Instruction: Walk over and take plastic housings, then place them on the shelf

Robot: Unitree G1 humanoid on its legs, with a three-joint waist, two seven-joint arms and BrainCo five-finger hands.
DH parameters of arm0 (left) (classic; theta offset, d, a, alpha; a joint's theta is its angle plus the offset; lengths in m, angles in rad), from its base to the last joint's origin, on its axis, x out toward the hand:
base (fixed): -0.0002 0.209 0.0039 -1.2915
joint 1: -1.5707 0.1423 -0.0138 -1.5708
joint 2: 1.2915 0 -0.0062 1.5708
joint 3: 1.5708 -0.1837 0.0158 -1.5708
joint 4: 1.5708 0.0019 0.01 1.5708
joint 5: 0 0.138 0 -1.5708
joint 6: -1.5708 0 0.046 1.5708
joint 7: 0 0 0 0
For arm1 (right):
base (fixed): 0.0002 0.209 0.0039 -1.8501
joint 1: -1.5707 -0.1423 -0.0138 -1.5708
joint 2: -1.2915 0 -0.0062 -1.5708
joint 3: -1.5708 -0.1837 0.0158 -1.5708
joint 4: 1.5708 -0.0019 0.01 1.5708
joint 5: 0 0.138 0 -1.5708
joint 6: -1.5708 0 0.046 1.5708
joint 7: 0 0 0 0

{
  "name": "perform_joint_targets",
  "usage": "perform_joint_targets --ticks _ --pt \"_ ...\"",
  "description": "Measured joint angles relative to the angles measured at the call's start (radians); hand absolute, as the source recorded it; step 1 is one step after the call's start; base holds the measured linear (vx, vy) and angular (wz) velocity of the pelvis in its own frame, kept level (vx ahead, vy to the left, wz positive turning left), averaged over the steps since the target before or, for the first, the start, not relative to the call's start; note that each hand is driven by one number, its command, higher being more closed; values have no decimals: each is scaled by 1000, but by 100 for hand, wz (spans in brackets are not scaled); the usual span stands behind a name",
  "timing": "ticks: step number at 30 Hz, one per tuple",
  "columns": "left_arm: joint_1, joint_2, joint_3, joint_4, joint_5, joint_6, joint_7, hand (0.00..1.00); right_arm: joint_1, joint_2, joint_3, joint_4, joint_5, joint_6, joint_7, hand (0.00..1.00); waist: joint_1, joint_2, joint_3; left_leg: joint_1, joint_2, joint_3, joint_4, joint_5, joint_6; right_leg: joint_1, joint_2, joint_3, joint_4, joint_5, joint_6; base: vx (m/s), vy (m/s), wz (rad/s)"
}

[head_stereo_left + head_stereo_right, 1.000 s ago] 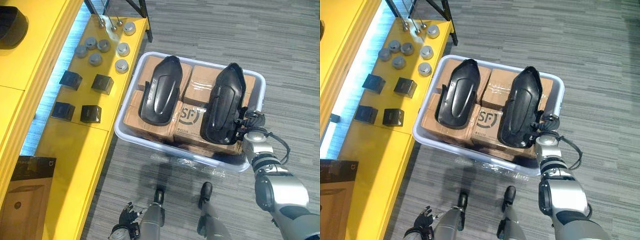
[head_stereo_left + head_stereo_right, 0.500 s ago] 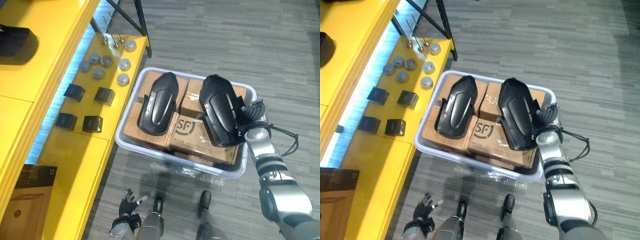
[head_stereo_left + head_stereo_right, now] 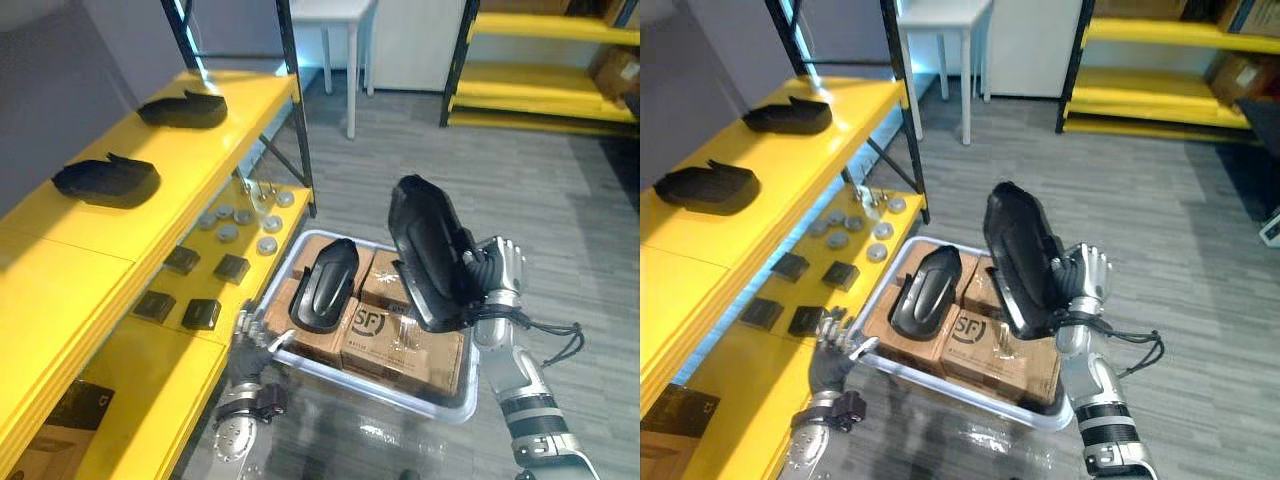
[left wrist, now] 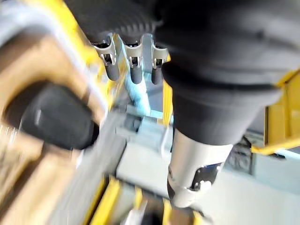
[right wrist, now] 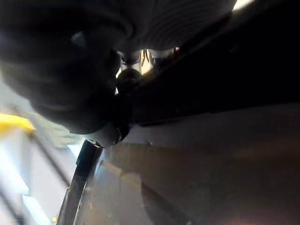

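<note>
Now | plastic housing (image 3: pixel 428 255) lifted out of bin (image 3: pixel 470 380), right hand (image 3: pixel 497 268) curled round it | left hand (image 3: pixel 247 352) straight-fingered, 7 o'clock | shelf (image 3: pixel 60 250) next

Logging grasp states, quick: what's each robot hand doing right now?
Left robot hand: open, holding nothing.
Right robot hand: closed on a black plastic housing.

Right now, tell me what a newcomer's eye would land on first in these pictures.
First, the long glossy black plastic housing held up in the right robot hand. Below it, a second black housing lies on brown cardboard boxes in the pale translucent plastic bin. To the left, two more black housings rest on the bright yellow shelf.
</note>
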Motion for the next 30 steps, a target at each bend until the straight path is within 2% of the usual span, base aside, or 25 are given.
perform_joint_targets --ticks 2,5,7,11,17,20,21,25,26,30 --pt "-55 30 -70 44 -115 12 -37 0 1 34 64 -37 -3 -6 1 100 -6 -12 -24 9 3 2 -18 1 -1 -1 1 2 -1 -5 1 -119 -47 0" --pt "-114 41 -113 86 -238 25 -59 0 2 78 140 -86 -19 -25 0 100 -10 -26 -42 29 10 15 -43 1 -2 -1 7 15 -5 -8 6 -144 -37 -12" --pt "-128 52 -130 104 -282 28 -62 0 8 98 185 -117 -24 -33 0 100 -10 -37 -61 34 17 30 -51 1 -1 -3 10 32 -7 -11 3 -127 -19 -22" --pt "-146 76 -165 124 -350 28 -57 0 24 129 255 -181 -24 -64 -13 100 -34 -51 -94 46 26 36 -64 0 -10 -4 17 37 -7 -11 4 -44 -20 -9" --pt "-193 70 -169 160 -445 26 -22 0 79 151 402 -191 -17 -82 -21 100 -33 -50 -124 63 37 58 -72 8 -22 -2 29 55 -6 3 -8 49 2 -10" --pt "-200 69 -154 175 -494 14 -13 0 97 174 430 -194 10 -95 -19 100 -36 -50 -129 65 37 67 -69 8 -22 -2 29 55 -2 6 -12 85 20 -7" --pt "-200 68 -147 176 -522 1 -12 100 105 179 433 -194 26 -97 -19 100 -36 -50 -136 66 36 73 -69 8 -22 -2 28 56 -2 7 -12 62 29 -4" --pt "-200 60 -122 176 -547 -24 29 100 142 189 454 -217 64 -98 -26 100 -36 -52 -167 71 31 81 -64 8 -22 3 22 58 -1 7 -11 67 47 -3" --pt "-200 57 -120 176 -548 -50 45 100 150 190 465 -230 67 -104 -31 100 -41 -54 -169 73 31 81 -62 8 -22 7 20 60 -2 7 -11 0 0 0" --pt "-200 51 -119 176 -546 -90 91 100 162 189 475 -230 103 -115 -38 100 -46 -58 -173 85 35 82 -59 -1 -26 25 21 61 -7 5 -10 -32 24 1"
